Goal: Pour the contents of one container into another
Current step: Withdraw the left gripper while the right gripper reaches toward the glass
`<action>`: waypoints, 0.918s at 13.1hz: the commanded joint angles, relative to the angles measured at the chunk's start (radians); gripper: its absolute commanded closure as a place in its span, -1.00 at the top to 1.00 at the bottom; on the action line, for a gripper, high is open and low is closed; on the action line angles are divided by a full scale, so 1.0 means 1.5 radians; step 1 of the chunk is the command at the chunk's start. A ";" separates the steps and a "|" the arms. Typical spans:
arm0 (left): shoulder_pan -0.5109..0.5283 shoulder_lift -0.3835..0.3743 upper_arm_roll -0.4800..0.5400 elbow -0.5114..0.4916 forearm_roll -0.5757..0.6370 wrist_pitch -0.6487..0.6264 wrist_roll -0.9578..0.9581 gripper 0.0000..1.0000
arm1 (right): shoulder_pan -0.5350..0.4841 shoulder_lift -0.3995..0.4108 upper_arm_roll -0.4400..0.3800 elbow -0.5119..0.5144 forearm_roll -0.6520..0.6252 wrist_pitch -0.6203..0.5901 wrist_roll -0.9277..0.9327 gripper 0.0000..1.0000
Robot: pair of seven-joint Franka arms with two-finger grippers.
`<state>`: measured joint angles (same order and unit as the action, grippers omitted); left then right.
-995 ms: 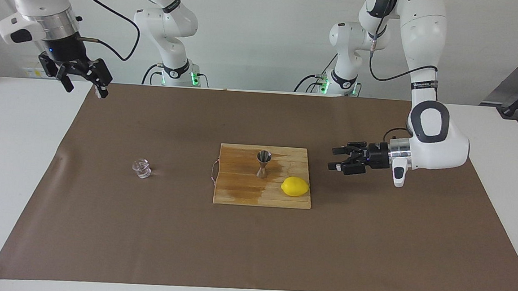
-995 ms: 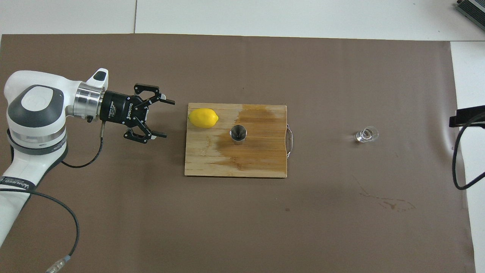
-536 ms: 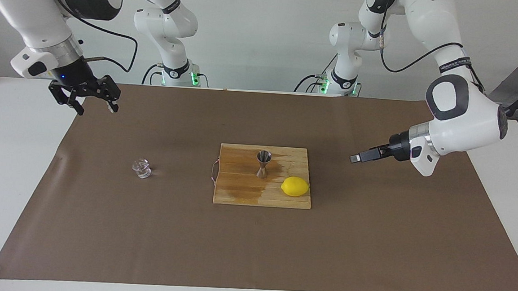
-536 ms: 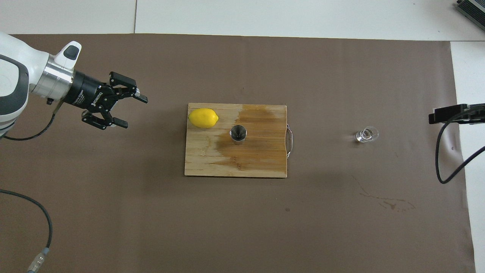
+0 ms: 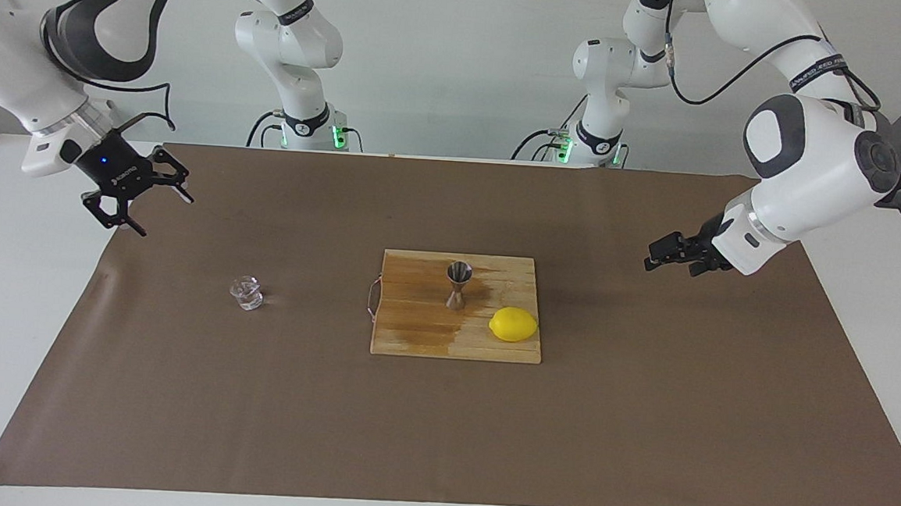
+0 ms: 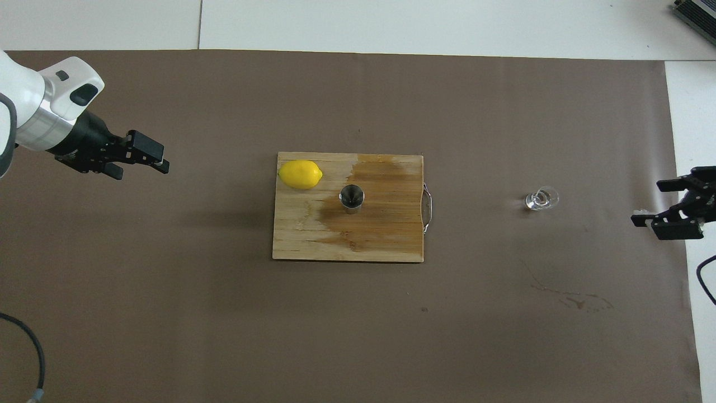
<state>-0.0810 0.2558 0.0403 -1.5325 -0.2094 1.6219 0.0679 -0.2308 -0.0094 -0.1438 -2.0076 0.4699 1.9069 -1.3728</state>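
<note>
Steel jigger [image 5: 458, 284] stands upright on a wet-stained wooden board [image 5: 415, 325] beside a lemon [image 5: 513, 324]; the glass cup [image 5: 246, 292] sits apart on the brown-covered counter [image 5: 252, 421] toward the right arm's end; both claws hang empty, fingers apart — right claw [image 5: 154, 207], left claw [image 5: 652, 262]; both the overhead and facing views show the jigger's hollow top [image 6: 352, 195].

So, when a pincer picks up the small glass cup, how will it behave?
The glass cup is clear and faceted, so probably rigid, smooth and rather slippery. It looks small and light, so a sideways push may slide or tip it. Being glass, it is likely fragile.
</note>
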 commanded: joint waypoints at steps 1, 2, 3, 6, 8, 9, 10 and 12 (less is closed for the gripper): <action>-0.009 -0.024 0.005 0.005 0.047 0.017 0.034 1.00 | -0.033 0.061 0.005 -0.006 0.098 0.008 -0.198 1.00; -0.009 -0.039 0.003 0.007 0.066 0.015 0.035 1.00 | -0.035 0.074 0.005 -0.007 0.105 0.007 -0.234 1.00; -0.010 -0.057 -0.006 0.006 0.077 0.014 0.037 1.00 | -0.037 0.095 0.005 -0.013 0.130 0.006 -0.286 1.00; -0.010 -0.093 -0.011 -0.002 0.083 0.005 0.036 1.00 | -0.047 0.160 0.007 -0.015 0.209 -0.007 -0.418 1.00; -0.009 -0.110 -0.010 -0.005 0.083 -0.011 0.036 1.00 | -0.048 0.208 0.007 -0.008 0.260 -0.030 -0.481 1.00; -0.009 -0.118 -0.010 -0.005 0.086 -0.023 0.036 1.00 | -0.049 0.221 0.007 -0.005 0.275 -0.044 -0.494 1.00; -0.009 -0.127 -0.010 -0.005 0.094 -0.034 0.037 1.00 | -0.052 0.230 0.007 -0.004 0.286 -0.052 -0.505 1.00; -0.007 -0.135 -0.012 -0.010 0.101 -0.059 0.037 1.00 | -0.053 0.253 0.013 0.018 0.308 -0.052 -0.525 1.00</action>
<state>-0.0874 0.0875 0.0198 -1.5141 -0.0878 1.5635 0.1118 -0.2835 0.3394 -0.1433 -2.0231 0.8910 1.8569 -2.1266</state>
